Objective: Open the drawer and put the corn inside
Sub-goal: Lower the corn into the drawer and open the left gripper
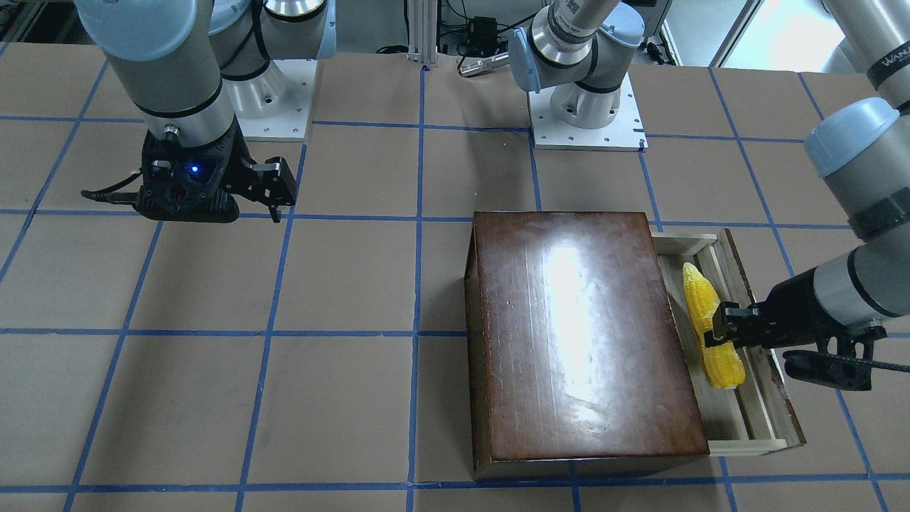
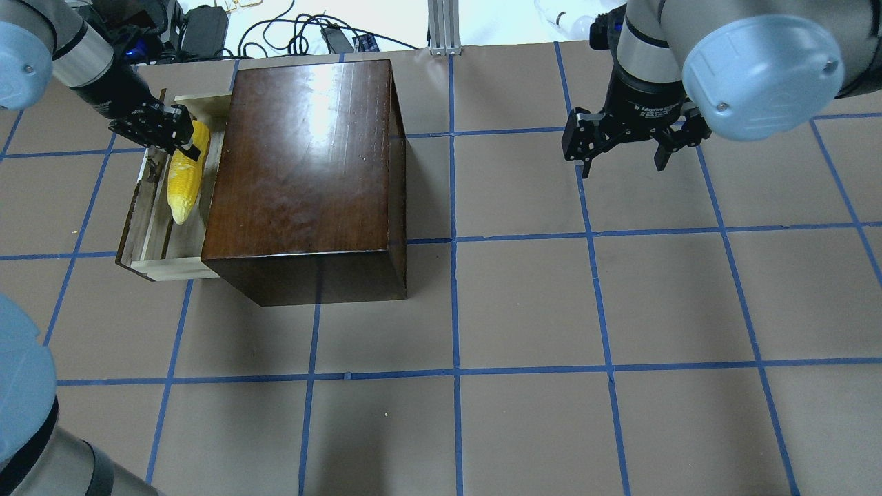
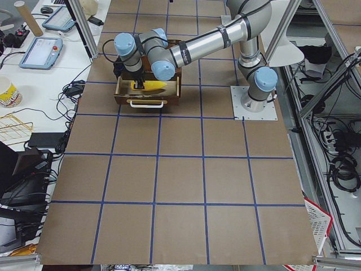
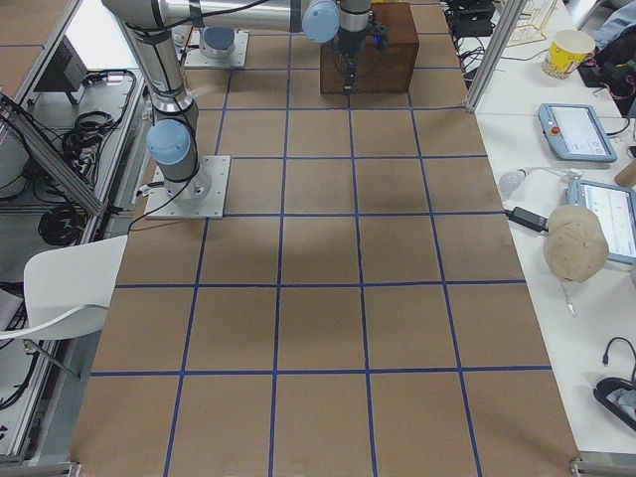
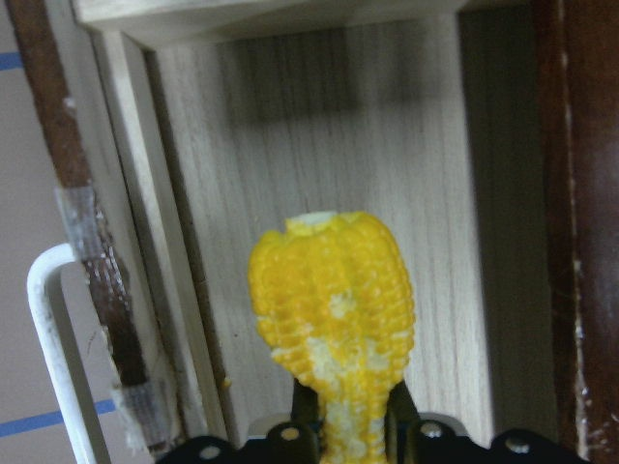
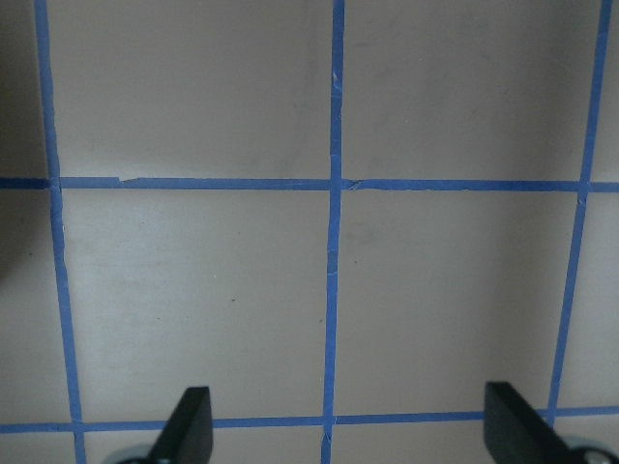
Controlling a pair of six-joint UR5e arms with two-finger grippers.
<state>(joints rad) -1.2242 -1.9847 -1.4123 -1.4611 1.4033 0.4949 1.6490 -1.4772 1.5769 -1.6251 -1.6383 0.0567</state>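
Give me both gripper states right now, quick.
Left gripper: closed on the corn, inside the open drawer.
Right gripper: open, holding nothing, above the bare table.

**Around the Work Table**

The table (image 2: 524, 303) has a brown covering marked into squares by blue tape (image 2: 453, 275). In the overhead view a metal post (image 2: 441, 27) stands at its far edge, with black cables (image 2: 303, 31) tangled just beside it. A white side bench (image 4: 517, 129) along one long edge holds a tablet (image 4: 576, 131), a second tablet (image 4: 608, 221), a beige cap (image 4: 574, 243) and a patterned paper cup (image 4: 568, 50). A cardboard tube (image 3: 29, 18) and a gold wire rack (image 3: 14, 127) sit there too. A white chair (image 4: 60, 288) stands off the opposite long edge.
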